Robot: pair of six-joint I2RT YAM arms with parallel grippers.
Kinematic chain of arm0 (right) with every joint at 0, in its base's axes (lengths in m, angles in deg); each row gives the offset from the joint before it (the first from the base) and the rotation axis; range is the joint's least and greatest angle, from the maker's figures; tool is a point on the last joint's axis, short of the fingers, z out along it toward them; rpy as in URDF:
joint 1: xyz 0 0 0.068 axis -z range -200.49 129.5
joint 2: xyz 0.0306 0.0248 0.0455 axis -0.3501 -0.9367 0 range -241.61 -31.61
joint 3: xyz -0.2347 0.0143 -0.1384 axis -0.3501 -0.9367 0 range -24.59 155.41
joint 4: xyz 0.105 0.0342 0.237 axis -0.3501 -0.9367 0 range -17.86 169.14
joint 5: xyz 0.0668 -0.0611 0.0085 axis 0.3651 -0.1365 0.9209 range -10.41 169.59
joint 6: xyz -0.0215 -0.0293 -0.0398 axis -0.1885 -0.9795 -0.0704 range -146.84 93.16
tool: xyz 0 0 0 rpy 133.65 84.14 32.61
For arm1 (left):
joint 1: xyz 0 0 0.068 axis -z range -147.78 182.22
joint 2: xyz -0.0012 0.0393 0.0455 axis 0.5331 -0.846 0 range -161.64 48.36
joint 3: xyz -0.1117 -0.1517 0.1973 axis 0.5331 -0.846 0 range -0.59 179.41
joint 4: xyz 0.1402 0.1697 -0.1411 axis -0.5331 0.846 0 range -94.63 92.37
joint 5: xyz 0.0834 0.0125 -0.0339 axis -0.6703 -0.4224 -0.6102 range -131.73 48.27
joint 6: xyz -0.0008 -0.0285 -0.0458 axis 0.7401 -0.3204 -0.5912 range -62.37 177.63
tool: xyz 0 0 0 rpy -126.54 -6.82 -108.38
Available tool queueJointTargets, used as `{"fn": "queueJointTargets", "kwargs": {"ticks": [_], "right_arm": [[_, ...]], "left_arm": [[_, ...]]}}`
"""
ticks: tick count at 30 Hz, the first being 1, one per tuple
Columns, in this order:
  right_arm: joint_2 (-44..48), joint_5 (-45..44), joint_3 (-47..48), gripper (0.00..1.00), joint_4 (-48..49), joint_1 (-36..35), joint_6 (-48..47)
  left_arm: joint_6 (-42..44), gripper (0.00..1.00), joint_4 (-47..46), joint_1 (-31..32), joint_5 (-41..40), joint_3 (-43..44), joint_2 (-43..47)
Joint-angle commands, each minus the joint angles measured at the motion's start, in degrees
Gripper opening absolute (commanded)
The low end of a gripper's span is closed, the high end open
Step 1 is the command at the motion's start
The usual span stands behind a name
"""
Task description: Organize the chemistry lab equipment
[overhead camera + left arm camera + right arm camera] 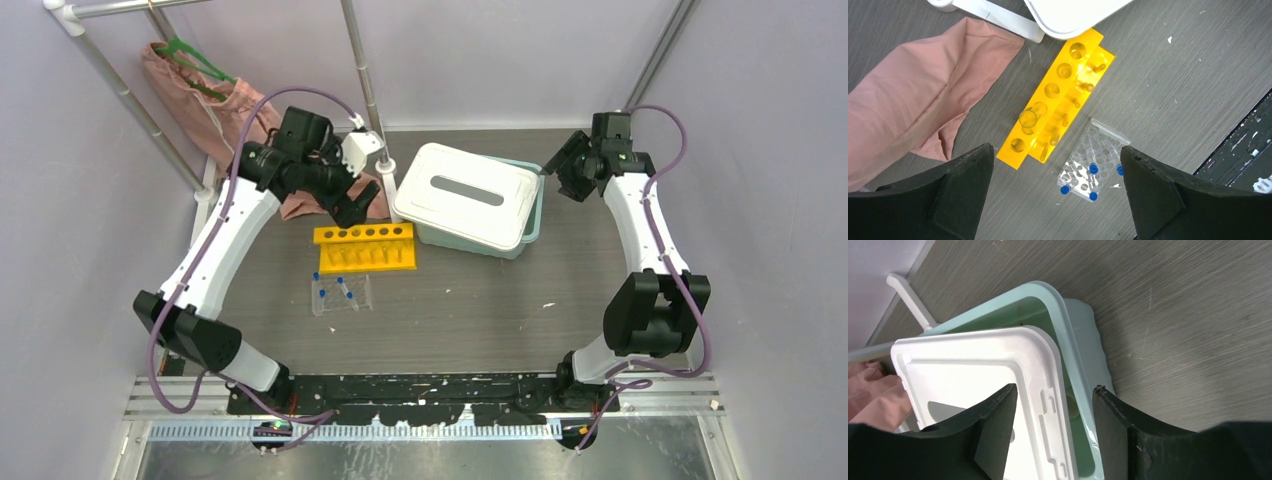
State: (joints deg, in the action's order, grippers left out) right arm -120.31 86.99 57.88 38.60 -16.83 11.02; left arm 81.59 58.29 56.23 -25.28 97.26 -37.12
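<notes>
The yellow tube rack (365, 247) (1058, 105) lies on the table with one clear tube (1028, 118) standing in a hole. In front of it sits the clear well tray (340, 294) (1093, 162) holding several blue-capped tubes (1093, 169). My left gripper (362, 207) (1055, 155) hangs wide open above the rack and tray, holding nothing. My right gripper (552, 172) (1054, 389) stands open astride the right edge of the white lid (973, 375) and the rim of the mint bin (1080, 345); its fingers do not press on either.
The white lid (470, 190) lies askew on the mint bin (535, 215) at the back centre. A pink cloth (215, 110) (913, 95) on a green hanger (195, 55) droops from a rail at the back left. A white rail foot (385, 185) stands beside the bin.
</notes>
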Motion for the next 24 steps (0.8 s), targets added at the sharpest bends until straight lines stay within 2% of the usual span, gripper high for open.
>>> {"fn": "queueJointTargets", "kwargs": {"ticks": [1,3,7,14,18,24], "right_arm": [[2.59,-6.22,3.74,0.63,-4.05,-1.22,-4.25],[1.57,-6.49,3.99,0.63,-3.99,-2.41,-4.52],[-1.85,-7.09,6.28,0.62,-5.42,-5.49,-5.29],[-7.05,-5.75,9.57,0.59,-7.35,-7.16,-5.50],[-8.05,-10.27,10.16,0.53,-8.58,-7.47,-6.72],[-9.30,-14.49,11.92,0.47,-10.06,-7.40,-9.27]], "left_arm": [[-2.42,0.94,2.93,0.25,-0.75,8.67,-6.28],[-3.21,0.89,3.59,0.25,-0.57,11.90,-10.57],[-3.64,0.84,2.54,0.25,0.69,14.79,-15.22],[-4.50,0.79,-3.36,0.15,3.08,11.65,-17.52],[-2.88,0.76,-5.71,0.14,5.98,8.18,-16.76],[1.72,0.73,-3.87,0.16,8.87,7.07,-16.83]]}}
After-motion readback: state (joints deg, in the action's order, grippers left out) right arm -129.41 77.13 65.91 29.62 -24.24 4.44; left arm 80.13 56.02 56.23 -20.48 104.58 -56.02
